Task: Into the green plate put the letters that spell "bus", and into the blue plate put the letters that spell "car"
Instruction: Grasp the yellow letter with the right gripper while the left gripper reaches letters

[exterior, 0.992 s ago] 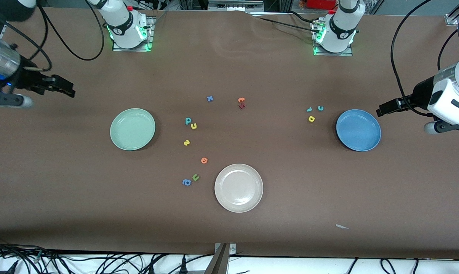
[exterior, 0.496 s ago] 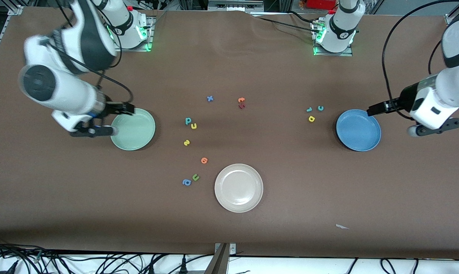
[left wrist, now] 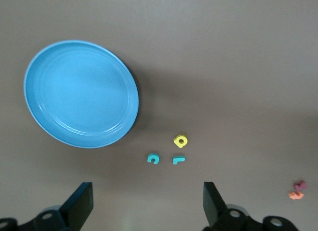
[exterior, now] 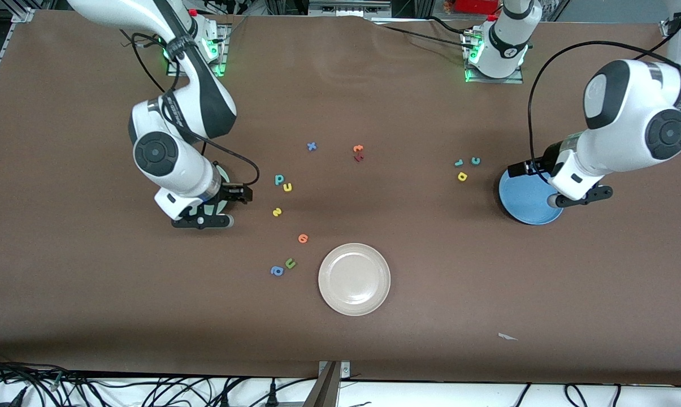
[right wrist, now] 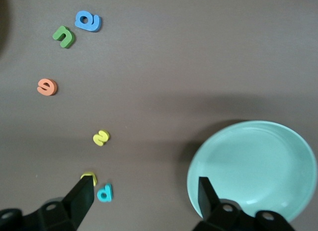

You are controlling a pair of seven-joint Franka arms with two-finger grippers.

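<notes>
While both plates, green plate (right wrist: pixel 258 166) and blue plate (left wrist: pixel 82 94), sit empty, all the letters wait on the counter (exterior: pixel 430 271); left tool (left wrist: pixel 146 203) and right tool (right wrist: pixel 144 196) hover wide, holding nothing.

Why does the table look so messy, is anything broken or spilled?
Nothing looks broken or spilled. The foam letters lie loose on the table on purpose, waiting to be sorted. The one stray thing is a small white scrap near the table's front edge, well apart from the letters and the cream-white plate.
</notes>
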